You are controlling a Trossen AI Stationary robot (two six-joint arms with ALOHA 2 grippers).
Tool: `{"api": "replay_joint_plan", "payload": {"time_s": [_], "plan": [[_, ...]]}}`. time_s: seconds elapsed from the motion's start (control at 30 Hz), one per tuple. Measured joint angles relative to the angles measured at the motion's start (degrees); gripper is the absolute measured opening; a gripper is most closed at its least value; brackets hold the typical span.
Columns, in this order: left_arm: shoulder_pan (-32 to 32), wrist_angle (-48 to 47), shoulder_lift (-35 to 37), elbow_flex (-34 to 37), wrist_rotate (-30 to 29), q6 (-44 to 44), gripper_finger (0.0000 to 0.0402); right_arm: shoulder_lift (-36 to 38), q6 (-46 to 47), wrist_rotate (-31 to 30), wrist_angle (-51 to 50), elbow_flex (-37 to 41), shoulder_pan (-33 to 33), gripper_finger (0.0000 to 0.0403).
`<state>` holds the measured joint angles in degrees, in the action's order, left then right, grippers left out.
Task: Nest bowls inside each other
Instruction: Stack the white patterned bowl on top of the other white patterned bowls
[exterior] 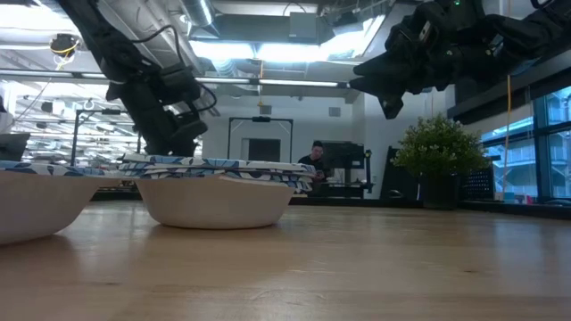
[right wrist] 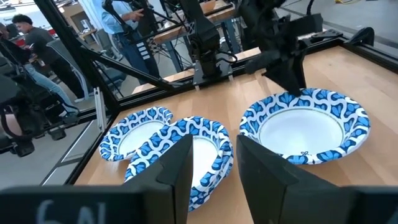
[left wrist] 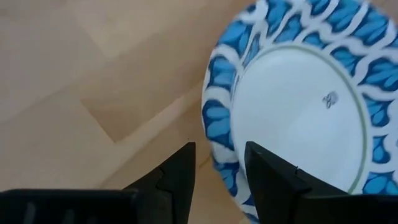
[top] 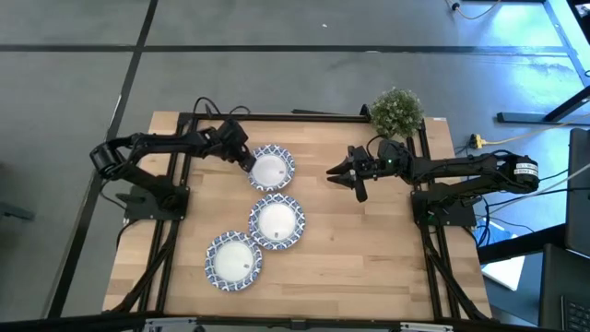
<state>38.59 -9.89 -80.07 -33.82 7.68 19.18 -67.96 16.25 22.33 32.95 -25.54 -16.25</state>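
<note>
Blue-and-white rimmed bowls stand at three spots on the wooden table: a far one (top: pixel 271 168), a middle one (top: pixel 277 222) and a near one (top: pixel 233 261). In the low view the middle bowl (exterior: pixel 214 189) shows several stacked rims. My left gripper (top: pixel 247 161) is open at the far bowl's left rim (left wrist: pixel 219 134). One finger (left wrist: pixel 181 174) stands outside the rim and the other (left wrist: pixel 268 180) over the bowl's inside. My right gripper (top: pixel 346 177) is open and empty in the air, right of the far bowl (right wrist: pixel 305 124).
A small green potted plant (top: pixel 396 111) stands at the table's far right corner. The black frame rail (top: pixel 277 117) runs along the table's far edge. Bare wood (top: pixel 369 258) lies to the right of the bowls. People and equipment show in the room beyond (right wrist: pixel 124 25).
</note>
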Motion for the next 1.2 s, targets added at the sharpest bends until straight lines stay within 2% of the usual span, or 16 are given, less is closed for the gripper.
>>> {"api": "replay_joint_plan", "payload": {"time_s": [0.2, 0.43, 0.8, 1.1, 1.2], "plan": [[-1.95, 4.04, -3.5, 0.02, -0.01, -0.25, 0.0133, 0.0, -0.05, -0.02, 0.0, 0.0, 0.0, 0.0124], [-1.67, 6.33, -3.98, 0.0, -0.41, -0.28, 0.0122, 0.01, -0.04, -0.04, -0.02, 0.0, 0.0, 0.0124], [-0.63, 5.88, -3.93, 0.0, 1.29, -0.04, 0.0009, 0.0, -0.41, -0.04, -0.02, 0.0, 0.0, 0.0124], [0.59, 6.12, -3.41, 0.0, 1.04, -0.26, 0.0004, 0.0, -0.42, 0.22, -0.04, 0.0, -0.02, 0.0124], [2.34, 6.22, -3.15, 0.0, 3.16, -0.26, 0.0003, 0.0, -0.35, 0.26, -0.09, 0.02, -0.02, 0.0124]]}}
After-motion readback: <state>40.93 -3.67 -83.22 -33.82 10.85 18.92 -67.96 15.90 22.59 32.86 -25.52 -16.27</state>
